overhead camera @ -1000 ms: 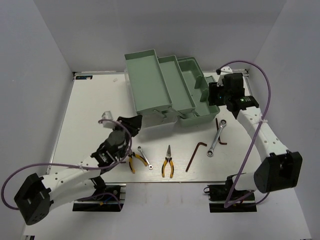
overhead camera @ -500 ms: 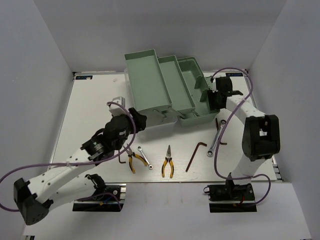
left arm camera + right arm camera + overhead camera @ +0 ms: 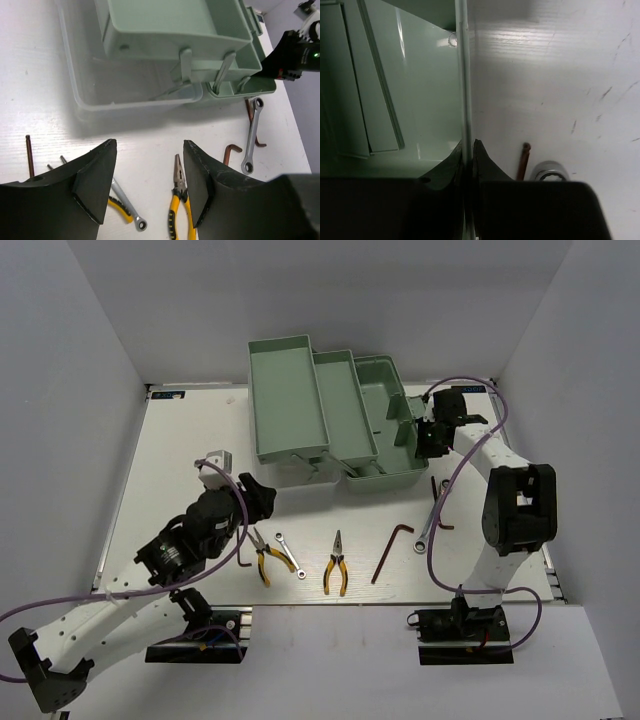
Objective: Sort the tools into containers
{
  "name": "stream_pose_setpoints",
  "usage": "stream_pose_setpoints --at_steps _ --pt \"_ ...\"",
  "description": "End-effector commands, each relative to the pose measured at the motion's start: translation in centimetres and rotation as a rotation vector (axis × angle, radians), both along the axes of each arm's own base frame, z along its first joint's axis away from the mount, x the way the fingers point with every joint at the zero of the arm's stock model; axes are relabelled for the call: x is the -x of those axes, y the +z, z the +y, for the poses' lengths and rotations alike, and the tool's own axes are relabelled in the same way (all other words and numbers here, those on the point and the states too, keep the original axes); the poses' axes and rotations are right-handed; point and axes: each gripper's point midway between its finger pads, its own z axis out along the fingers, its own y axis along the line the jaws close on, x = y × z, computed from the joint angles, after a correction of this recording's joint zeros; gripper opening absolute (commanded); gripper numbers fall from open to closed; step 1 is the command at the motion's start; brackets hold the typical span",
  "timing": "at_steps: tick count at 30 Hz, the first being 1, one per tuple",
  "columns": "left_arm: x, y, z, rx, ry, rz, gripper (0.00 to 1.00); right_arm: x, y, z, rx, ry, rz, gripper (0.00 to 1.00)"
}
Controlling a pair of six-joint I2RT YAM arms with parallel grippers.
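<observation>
Right, the right gripper (image 3: pixel 468 150) is pinched tight on the thin side wall of the pale green plastic toolbox base (image 3: pixel 420 90) (one finger inside the box, one outside), at the box's right-hand end. Just outside that wall, on the white table (image 3: pixel 560 75), lie the tip of a dark reddish-brown L-shaped hex key (image 3: pixel 522 161) and the ring end of a long silver combination wrench (image 3: pixel 549 173).

Over on the other side, the left gripper (image 3: pixel 148 150) hangs above the table with its jaws wide apart. Below it sits a pair of yellow-handled pliers (image 3: pixel 179 200), with a short silver wrench (image 3: pixel 131 212) to the left of that and a second hex key (image 3: pixel 30 155) at the far left. Beyond them the translucent clear lid (image 3: pixel 120 85) lies flat under the two pale green cantilever trays (image 3: pixel 285 400), which are swung out to the left of the base.

From above, a second pair of yellow pliers (image 3: pixel 268 562) lies beside the short wrench, and a third hex key (image 3: pixel 392 550) rests between the first pliers and the long wrench. All seven tools lie on the table in front of the box.
</observation>
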Motion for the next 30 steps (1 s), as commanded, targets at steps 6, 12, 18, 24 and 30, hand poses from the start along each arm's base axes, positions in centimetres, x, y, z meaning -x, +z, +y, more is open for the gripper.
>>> stream_pose_setpoints --at_steps 6,12,18,24,30 --pt "1.2 -1.3 0.6 0.051 0.001 0.027 0.66 2.6 2.1 2.0 -0.163 -0.170 0.042 0.00" --pt "1.2 -1.6 0.1 0.064 -0.014 0.037 0.66 4.9 0.1 3.0 -0.202 -0.176 0.102 0.00" --pt "1.1 -3.0 -0.7 0.008 -0.049 0.074 0.65 4.6 1.7 3.2 -0.196 -0.089 0.053 0.62" --pt "1.1 -2.0 -1.3 -0.075 -0.120 0.064 0.76 5.3 7.3 3.0 -0.182 0.048 -0.124 0.76" --pt "1.6 -1.5 -2.1 -0.115 -0.206 0.045 0.67 6.3 10.9 -1.6 0.010 -0.011 -0.370 0.90"
